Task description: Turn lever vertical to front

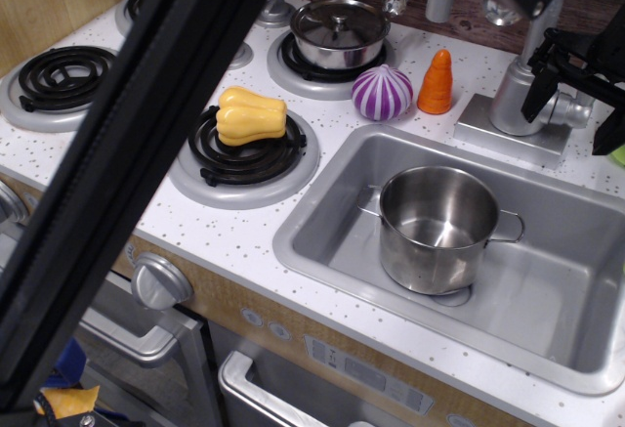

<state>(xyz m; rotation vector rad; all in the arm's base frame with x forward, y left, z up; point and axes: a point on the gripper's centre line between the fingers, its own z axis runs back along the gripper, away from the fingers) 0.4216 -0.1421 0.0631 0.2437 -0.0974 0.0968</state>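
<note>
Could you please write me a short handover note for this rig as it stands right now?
Gripper: black, at the faucet body in the far right corner, jaws on either side of the lever; whether they are actually touching it cannot be told from this view.
Lever: standing upright from the silver joint on the right of the faucet body.
Done: approach to the lever.
Left: confirm the grip, then swing the lever to the front.
Nearby: steel pot stands in the sink; carrot left of the faucet.
</note>
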